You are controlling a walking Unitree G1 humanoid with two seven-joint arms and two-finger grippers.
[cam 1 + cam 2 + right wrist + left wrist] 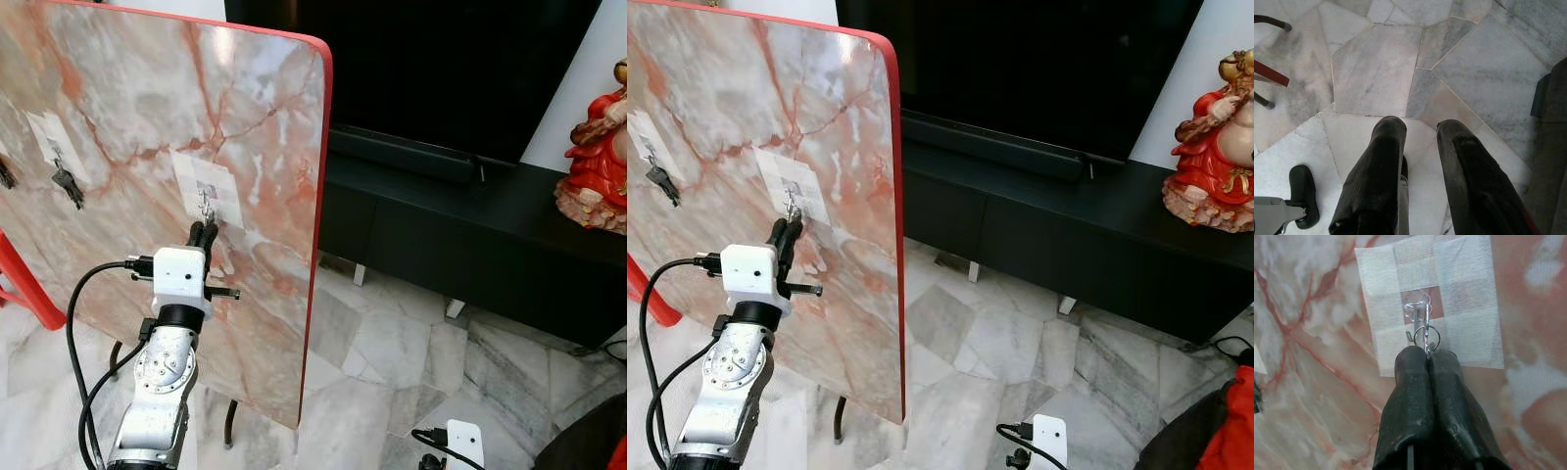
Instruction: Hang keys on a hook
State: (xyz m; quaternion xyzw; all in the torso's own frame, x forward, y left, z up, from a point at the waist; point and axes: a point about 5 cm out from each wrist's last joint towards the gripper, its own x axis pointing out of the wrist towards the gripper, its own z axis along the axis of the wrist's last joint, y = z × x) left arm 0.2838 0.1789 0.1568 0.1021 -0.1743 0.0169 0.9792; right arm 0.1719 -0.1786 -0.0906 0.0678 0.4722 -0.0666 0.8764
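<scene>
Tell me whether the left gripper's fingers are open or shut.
Shut: the left gripper has its fingers pressed together on the key ring, at the clear hook.

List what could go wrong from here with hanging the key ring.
The left gripper is shut on the key ring right at the clear hook. I cannot tell whether the ring is over the hook, so opening now may drop it. The hook is only taped to the tilted board, so pushing could loosen it.

large black television screen (431, 69) above long black low cabinet (470, 235); red seated figurine (598, 157) on cabinet top, at far end; pale grey marble-tiled floor (392, 362) below.
</scene>
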